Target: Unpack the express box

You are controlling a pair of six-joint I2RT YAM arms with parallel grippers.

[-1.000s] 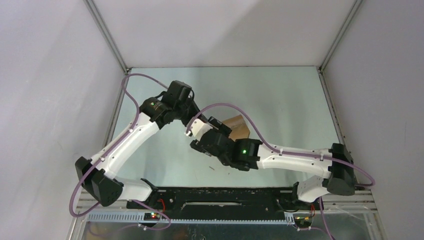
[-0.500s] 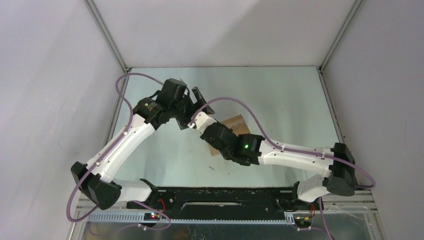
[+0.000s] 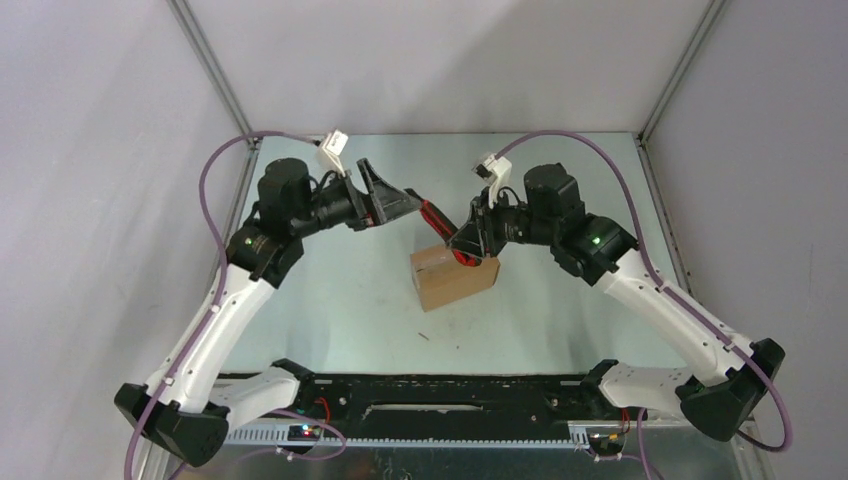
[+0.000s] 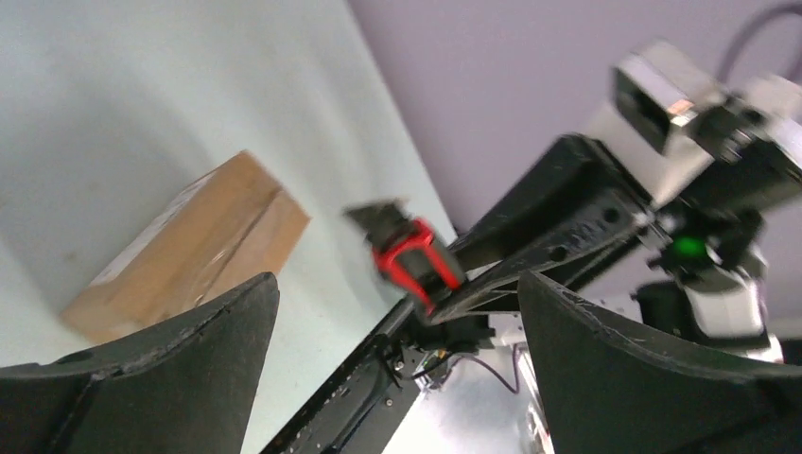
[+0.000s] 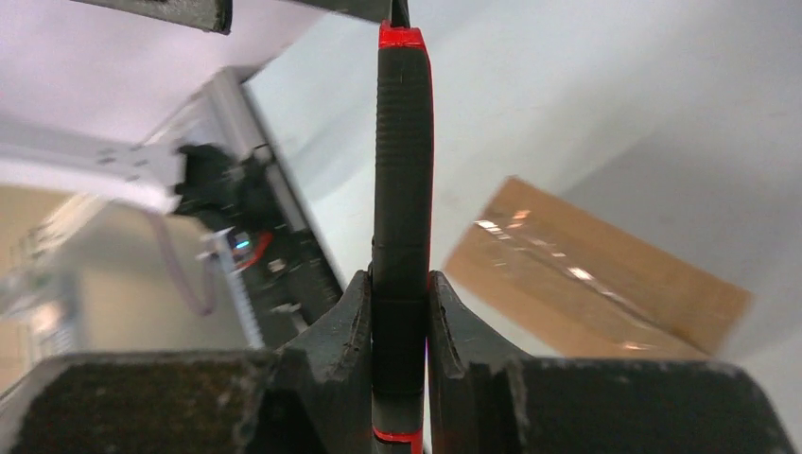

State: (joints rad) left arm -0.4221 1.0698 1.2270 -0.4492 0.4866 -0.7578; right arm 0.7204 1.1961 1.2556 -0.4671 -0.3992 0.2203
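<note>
Tabletop [image 3: 580, 190], centre frame: express box [image 3: 455, 279] is lying taped shut. Right gripper [image 5: 399, 284] is pinching knife [image 5: 401, 142] (cutting pending; blade needs lowering onto seam); left gripper [image 3: 403, 203] is gaping, empty.

Soft, even light fills the overhead view, with a pale sheen on the table [image 3: 580, 200]. The left wrist view is smeared with motion blur, and in the right wrist view glare streaks the soft-focused express box [image 5: 605, 279].
</note>
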